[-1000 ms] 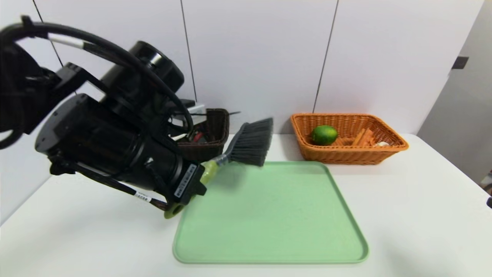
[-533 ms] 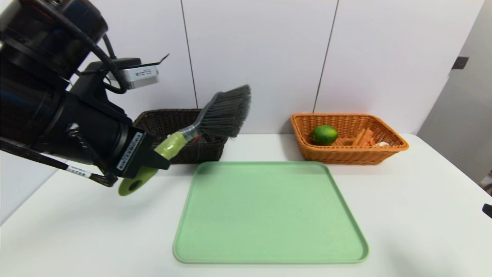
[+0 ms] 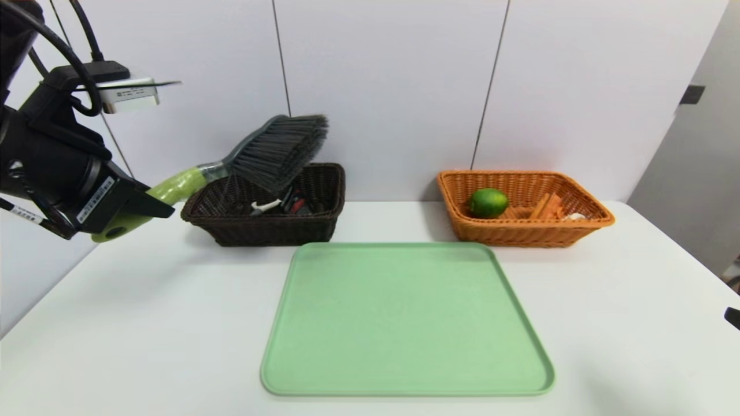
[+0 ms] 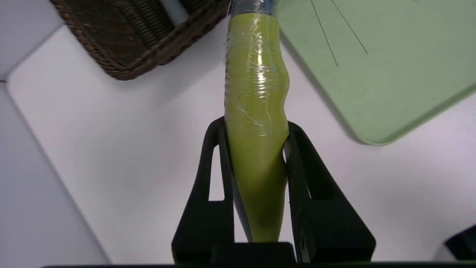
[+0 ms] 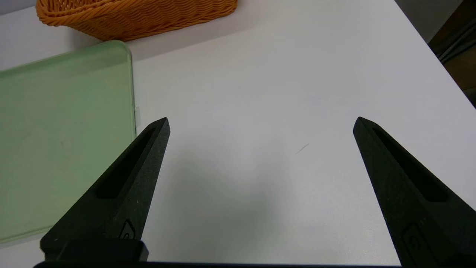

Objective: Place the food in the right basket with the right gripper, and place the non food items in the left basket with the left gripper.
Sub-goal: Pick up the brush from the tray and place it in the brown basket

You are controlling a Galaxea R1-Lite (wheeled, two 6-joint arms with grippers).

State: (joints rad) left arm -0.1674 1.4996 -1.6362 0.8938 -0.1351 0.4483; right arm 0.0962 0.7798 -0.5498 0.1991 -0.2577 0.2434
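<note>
My left gripper (image 3: pixel 151 203) (image 4: pixel 255 124) is shut on the yellow-green handle of a hand brush (image 3: pixel 272 151) (image 4: pixel 256 85). It holds the brush in the air at the far left, and the grey bristle head hangs over the dark brown left basket (image 3: pixel 324 226) (image 4: pixel 122 59). That basket holds small non-food items. The orange right basket (image 3: pixel 520 234) (image 5: pixel 141 18) holds a green lime (image 3: pixel 487 203) and orange sticks. My right gripper (image 5: pixel 260 124) stands open over bare table near the right edge, with nothing between its fingers.
A light green tray (image 3: pixel 404 323) (image 4: pixel 372 67) (image 5: pixel 55 130) lies in the middle of the white table (image 3: pixel 636 318), in front of both baskets. A white wall stands close behind the baskets. The table's right edge (image 5: pixel 438 63) lies beside the right gripper.
The left arm has swung left and upward with the brush. The bristle head went from the tray's far corner to above the left basket, which now shows in full.
</note>
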